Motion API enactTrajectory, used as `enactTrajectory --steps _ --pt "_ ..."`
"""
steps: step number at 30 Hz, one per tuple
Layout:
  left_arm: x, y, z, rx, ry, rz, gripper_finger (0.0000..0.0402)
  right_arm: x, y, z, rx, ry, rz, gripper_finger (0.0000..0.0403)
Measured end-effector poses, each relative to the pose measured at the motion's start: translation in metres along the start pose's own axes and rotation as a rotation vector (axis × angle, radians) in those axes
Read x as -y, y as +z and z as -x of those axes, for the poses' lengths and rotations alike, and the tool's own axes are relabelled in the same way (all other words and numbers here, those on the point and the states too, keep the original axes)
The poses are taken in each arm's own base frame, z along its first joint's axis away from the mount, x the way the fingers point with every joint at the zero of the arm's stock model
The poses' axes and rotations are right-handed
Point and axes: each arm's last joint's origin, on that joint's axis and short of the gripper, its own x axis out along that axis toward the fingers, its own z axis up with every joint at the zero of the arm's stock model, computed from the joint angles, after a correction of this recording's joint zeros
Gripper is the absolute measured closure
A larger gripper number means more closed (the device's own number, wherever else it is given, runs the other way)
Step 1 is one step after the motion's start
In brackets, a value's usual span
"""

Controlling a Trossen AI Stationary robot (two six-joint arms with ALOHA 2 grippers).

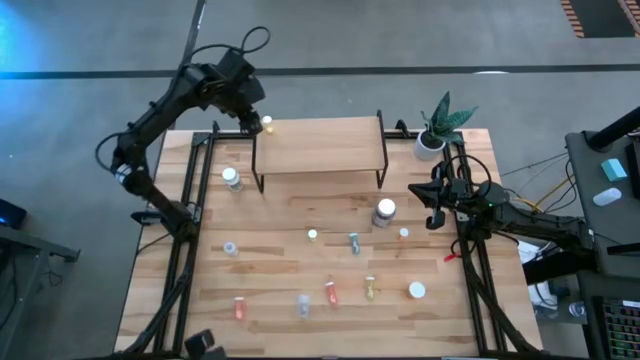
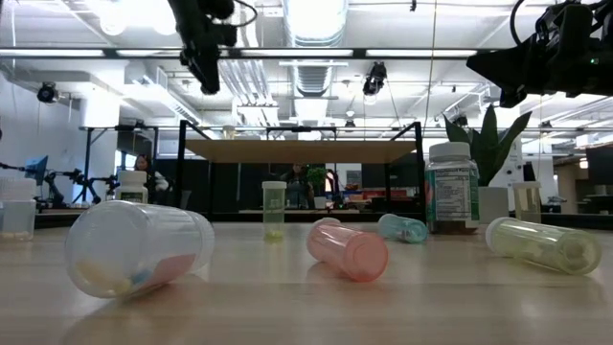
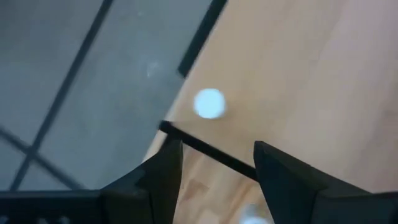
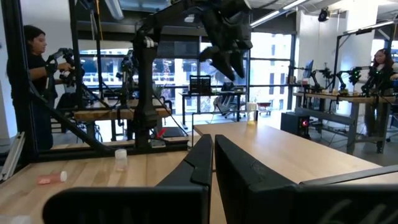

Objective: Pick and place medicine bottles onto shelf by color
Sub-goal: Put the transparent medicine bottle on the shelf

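Note:
The shelf [image 1: 320, 145] stands at the table's far middle. One small yellow bottle with a white cap [image 1: 267, 125] stands upright on its far left corner, and its cap shows in the left wrist view [image 3: 209, 102]. My left gripper [image 1: 255, 118] hangs open and empty just above that bottle, clear of it; the right wrist view shows it too [image 4: 227, 56]. My right gripper [image 1: 430, 212] is shut and empty, raised by the table's right edge. Three larger white-capped bottles [image 1: 232, 178] [image 1: 384, 211] stand on the table. Several small ones lie or stand toward the front [image 1: 331, 292].
A white pot with a green plant [image 1: 440, 125] stands at the far right corner, beside the shelf. Black frame rails [image 1: 190, 210] run along both table sides. People stand at benches in the room beyond [image 4: 37, 68].

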Motion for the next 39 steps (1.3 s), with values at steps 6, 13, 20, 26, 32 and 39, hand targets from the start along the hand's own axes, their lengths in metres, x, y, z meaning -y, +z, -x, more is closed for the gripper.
enactTrajectory --steps 6,13,20,26,32,39 --pt "0.028 -0.029 0.024 0.075 -0.154 0.032 0.0220 0.000 0.000 0.000 0.000 0.000 0.001 0.0394" --pt "0.081 -0.077 0.030 0.042 -0.273 0.034 0.0220 0.000 0.000 0.000 0.000 0.000 0.000 0.0394" --pt "0.136 -0.106 0.031 0.131 -0.350 -0.017 0.0220 0.000 0.000 0.000 0.000 0.000 0.001 0.0394" --pt "0.171 -0.117 0.023 0.364 -0.466 -0.025 0.0220 0.000 0.000 0.000 0.000 0.000 0.001 0.0394" --pt "0.199 -0.123 0.003 0.606 -0.574 -0.086 0.0220 0.000 0.000 0.000 0.000 0.000 0.001 0.0394" --pt "0.213 -0.127 -0.022 0.785 -0.607 -0.118 0.0221 0.000 0.000 0.000 -0.001 0.000 0.002 0.0394"
